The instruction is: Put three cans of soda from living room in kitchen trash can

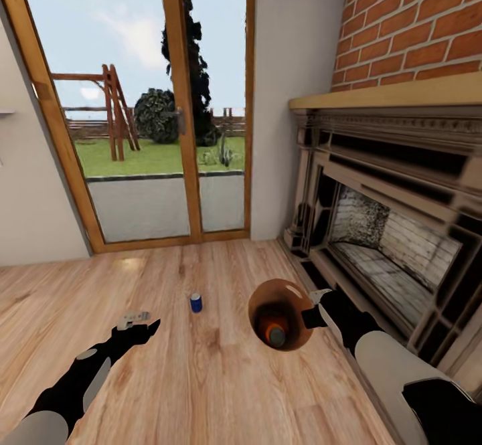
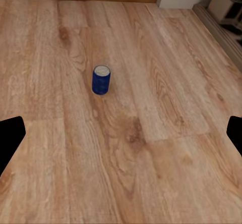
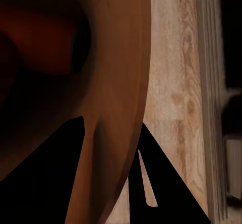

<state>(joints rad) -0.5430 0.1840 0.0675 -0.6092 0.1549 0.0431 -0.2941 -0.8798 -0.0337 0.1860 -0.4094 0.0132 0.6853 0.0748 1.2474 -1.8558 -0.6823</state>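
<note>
On the plank floor [image 1: 201, 378] by the fireplace [image 1: 395, 231], we are gripping the bin [image 1: 284, 298] rim with our right gripper [image 1: 313, 316]; an orange can [image 1: 276, 334] is lying inside. Blue can [image 2: 101, 79] is standing ahead of our left gripper [image 1: 137, 321], fingers wide.

Blue can [image 1: 195, 302] stands upright on the wood floor [image 1: 201, 378], bare planks all round it; approach is open from every side but the right. Left gripper [image 1: 137, 324] sits at the can's 8 o'clock, fingers spread, nothing between them and the can. At the can's 3 o'clock, the trash can [image 1: 284, 314], held by the right gripper [image 1: 314, 308], blocks that side. Beyond it, at 2 to 4 o'clock, the fireplace [image 1: 395, 231] walls off the right. Glass door [image 1: 167, 110] closes 12 o'clock, well apart.
</note>
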